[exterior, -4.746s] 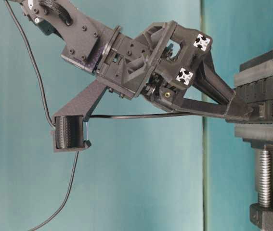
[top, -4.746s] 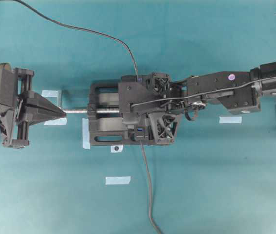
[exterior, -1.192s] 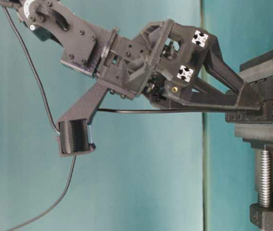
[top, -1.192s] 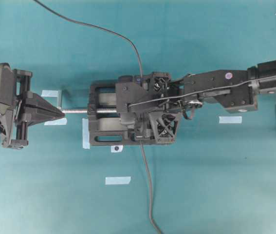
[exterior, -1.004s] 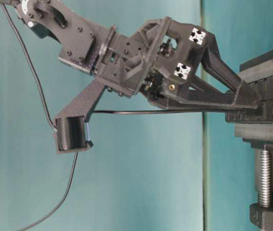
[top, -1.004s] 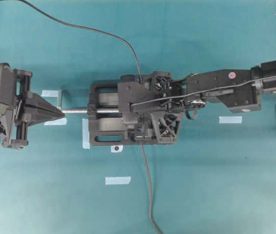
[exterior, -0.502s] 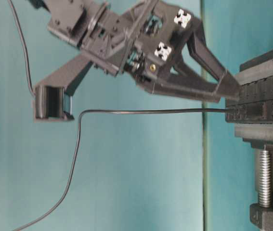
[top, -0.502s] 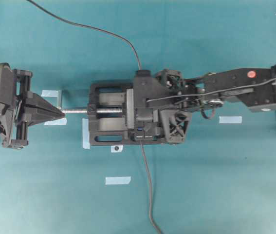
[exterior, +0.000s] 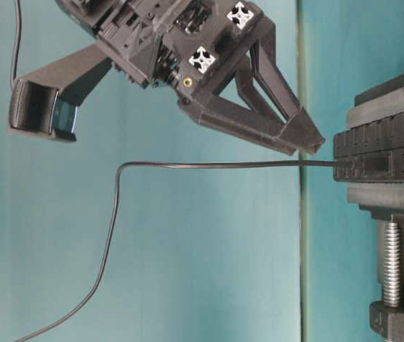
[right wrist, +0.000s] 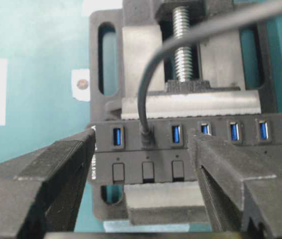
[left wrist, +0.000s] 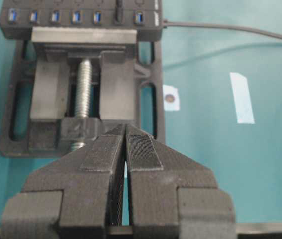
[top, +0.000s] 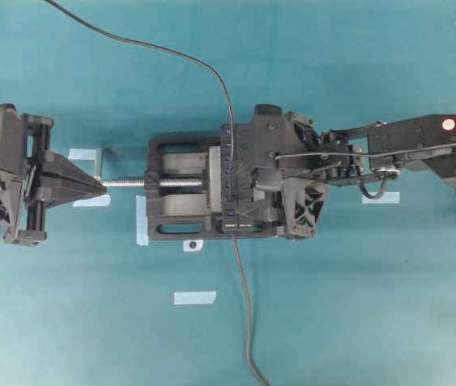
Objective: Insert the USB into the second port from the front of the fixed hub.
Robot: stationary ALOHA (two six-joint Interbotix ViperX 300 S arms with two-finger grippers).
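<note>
- Matte black plastic on the far left: left gripper (top: 91, 184) parked, its ribbed fingers pressed together with nothing between them, tip just off the end of the vise's screw. Looks like it is only waiting, well clear of the work.
- Vise (top: 175, 197), blocky black casting with a bright threaded silver screw (left wrist: 82, 87), sits taped to the teal mat; its job is plainly to keep the fixed hub (right wrist: 190, 149) from sliding under push.
- Fixed hub: long narrow black strip clamped along the vise's jaw, row of small blue slots, square black buttons below.
- USB (right wrist: 147, 137): small black plug seated in the second slot from the hub's cord end, one blue port beside it on that side. Thin dark cable arcs up and away, hanging slack.
- Right gripper (exterior: 308, 146): angular, triangular fingers spread wide, holding nothing, tips above and just short of the hub. Judging by that, insertion appears done.
</note>
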